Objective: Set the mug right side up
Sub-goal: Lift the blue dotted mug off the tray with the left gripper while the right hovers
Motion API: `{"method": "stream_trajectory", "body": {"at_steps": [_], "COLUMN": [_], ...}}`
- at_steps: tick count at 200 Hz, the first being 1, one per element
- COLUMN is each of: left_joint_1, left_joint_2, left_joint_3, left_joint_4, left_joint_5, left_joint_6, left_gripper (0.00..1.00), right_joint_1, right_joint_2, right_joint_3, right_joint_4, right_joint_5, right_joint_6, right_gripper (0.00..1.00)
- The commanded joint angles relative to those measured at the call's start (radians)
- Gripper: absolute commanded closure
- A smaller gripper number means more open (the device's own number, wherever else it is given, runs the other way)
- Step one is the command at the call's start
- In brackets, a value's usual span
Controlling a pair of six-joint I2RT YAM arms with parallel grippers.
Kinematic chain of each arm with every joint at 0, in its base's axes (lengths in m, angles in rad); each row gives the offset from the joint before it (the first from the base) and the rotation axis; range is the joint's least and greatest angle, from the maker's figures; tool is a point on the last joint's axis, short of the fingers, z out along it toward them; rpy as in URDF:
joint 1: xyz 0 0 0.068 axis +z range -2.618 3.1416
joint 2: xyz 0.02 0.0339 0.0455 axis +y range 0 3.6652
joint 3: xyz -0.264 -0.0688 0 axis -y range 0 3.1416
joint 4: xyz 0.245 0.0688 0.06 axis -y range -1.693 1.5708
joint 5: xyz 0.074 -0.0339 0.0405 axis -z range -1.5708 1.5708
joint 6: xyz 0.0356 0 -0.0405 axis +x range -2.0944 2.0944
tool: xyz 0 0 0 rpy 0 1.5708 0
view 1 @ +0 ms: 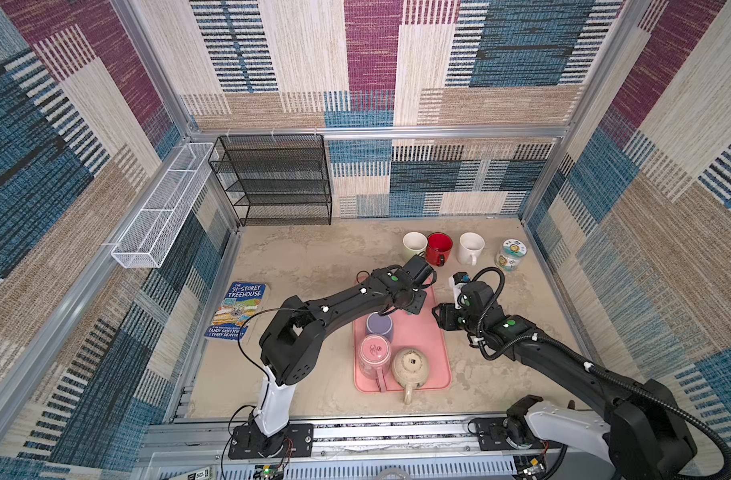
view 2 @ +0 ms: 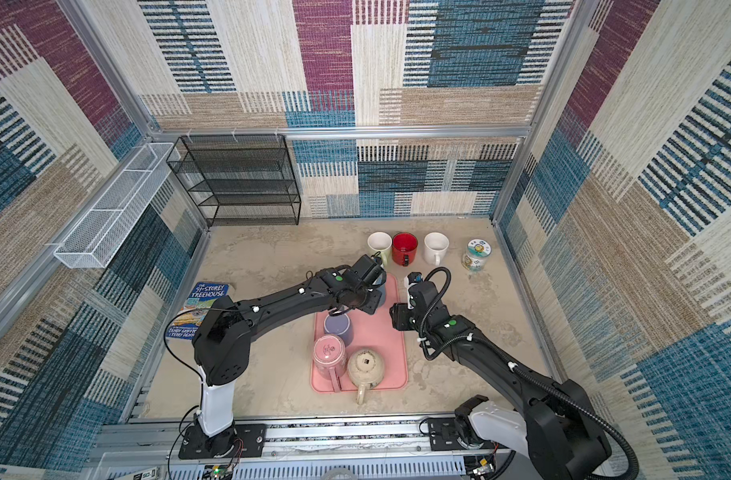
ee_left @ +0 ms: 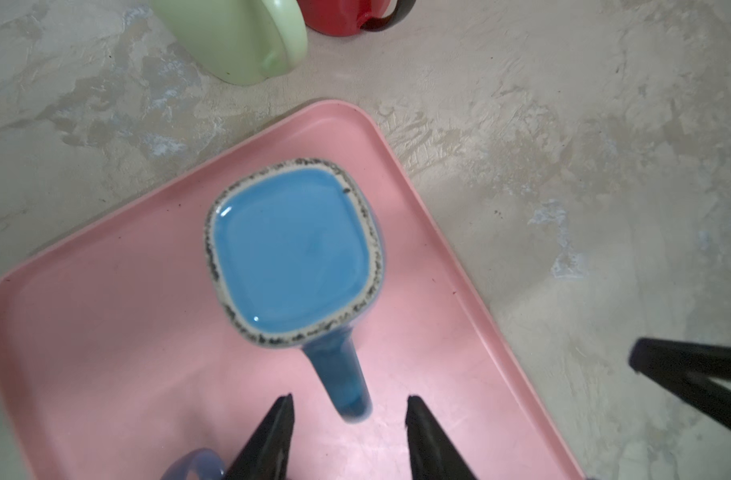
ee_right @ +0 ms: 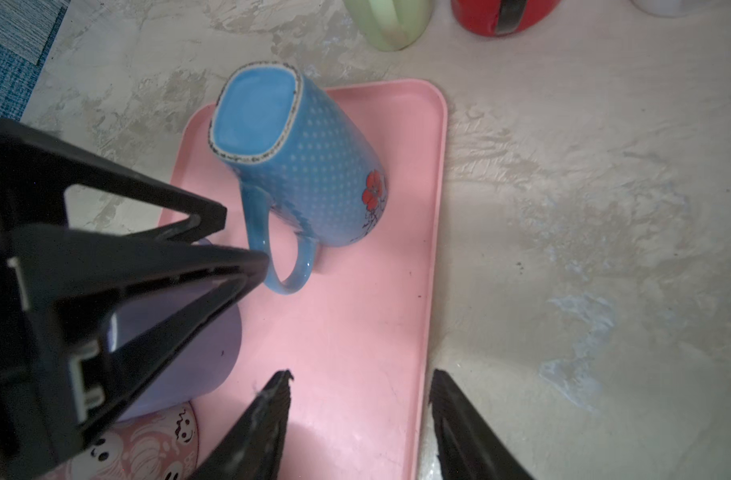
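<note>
Base-up blue mug ahead of left gripper, jaws apart, empty.
Likewise right gripper; a handle-only pinch may let the mug swing.

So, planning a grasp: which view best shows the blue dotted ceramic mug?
Right wrist: the blue dotted ceramic mug shows base, side and handle. Left wrist: only base and handle; in both top views the left arm mostly hides it.

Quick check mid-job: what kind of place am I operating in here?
Likely a lab test cell, not a home: aluminium frame, carpet-patterned wall panels, and mugs staged on a pink tray.
</note>
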Motion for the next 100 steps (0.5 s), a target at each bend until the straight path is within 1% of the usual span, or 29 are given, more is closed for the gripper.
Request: {"method": "stream_trajectory", "body": {"at_steps": [1, 33, 60, 100], "left_joint_1": [0.000, 0.001, 0.000, 0.000], "left_joint_2": [0.020, 0.063, 0.085, 0.109], "left_joint_3": [0.032, 0.083, 0.105, 0.122], "left_joint_4": [-0.043, -0.081, -0.099, -0.108], "left_joint_5": [-0.053, -0.100, -0.116, -0.129], "left_joint_6": [0.036, 0.043, 0.044, 0.053], "left_gripper": [0.49, 0.48, 0.48, 0.56], "right_joint_1": [0.000, 0.000, 0.000, 0.001], "right_joint_2": [-0.027, -0.039, -0.047, -0.057], "right_joint_3": [-0.025, -0.039, -0.048, -0.056], "right_joint_4": [0.053, 0.057, 0.070, 0.081], "right_joint_5": [-0.013, -0.013, -0.021, -0.023], "right_joint_6": [0.024, 0.014, 0.013, 0.011], "right_gripper": [0.42, 0.41, 0.40, 0.40]}}
